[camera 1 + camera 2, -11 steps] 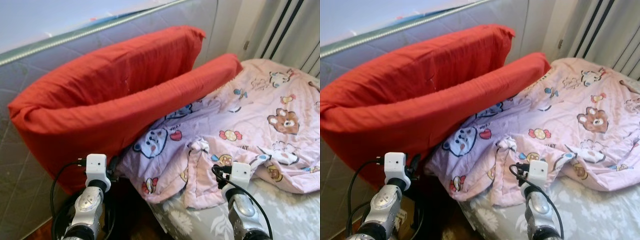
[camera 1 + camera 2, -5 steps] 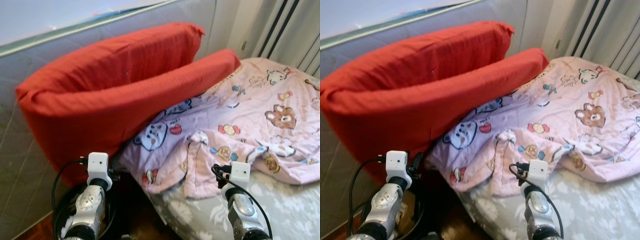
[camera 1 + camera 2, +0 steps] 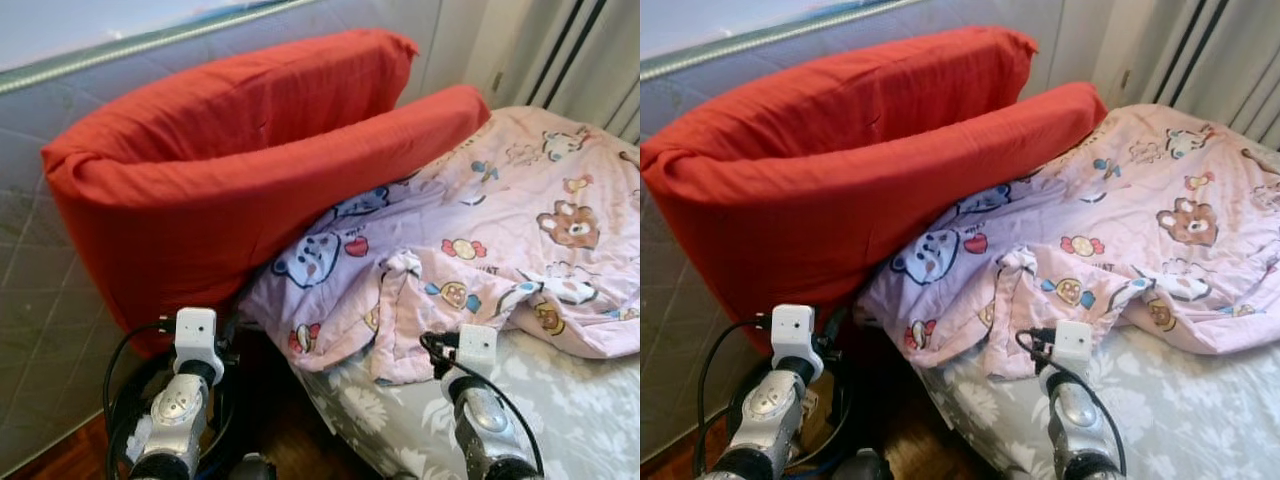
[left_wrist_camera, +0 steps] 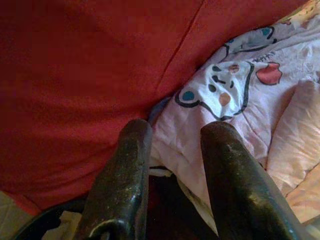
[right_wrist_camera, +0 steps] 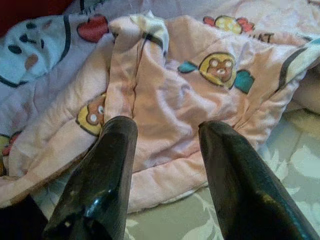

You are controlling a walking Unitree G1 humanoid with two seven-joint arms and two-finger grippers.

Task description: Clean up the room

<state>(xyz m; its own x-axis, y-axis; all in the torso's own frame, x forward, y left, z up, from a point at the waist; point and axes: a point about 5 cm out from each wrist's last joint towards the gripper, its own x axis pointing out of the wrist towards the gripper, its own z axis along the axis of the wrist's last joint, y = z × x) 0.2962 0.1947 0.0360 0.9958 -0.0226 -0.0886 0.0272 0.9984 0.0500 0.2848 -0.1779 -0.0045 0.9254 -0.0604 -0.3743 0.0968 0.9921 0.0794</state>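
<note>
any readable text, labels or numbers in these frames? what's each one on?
"WHAT": small dark print on the pink cartoon-printed quilt, beside the candy motif in the left eye view; blurred, so uncertain.
A second printed word beside the red heart on that quilt: too blurred to read.
Big red cushion, grey floral bedsheet: no text.

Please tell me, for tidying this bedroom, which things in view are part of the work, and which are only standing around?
Part of the work:
- rumpled pink cartoon quilt, bunched at the bed edge
- red pillows, leaning against the upright mattress
- left end effector and right end effector, both open

Only around:
- upright grey mattress
- floral bedsheet
- curtain
</note>
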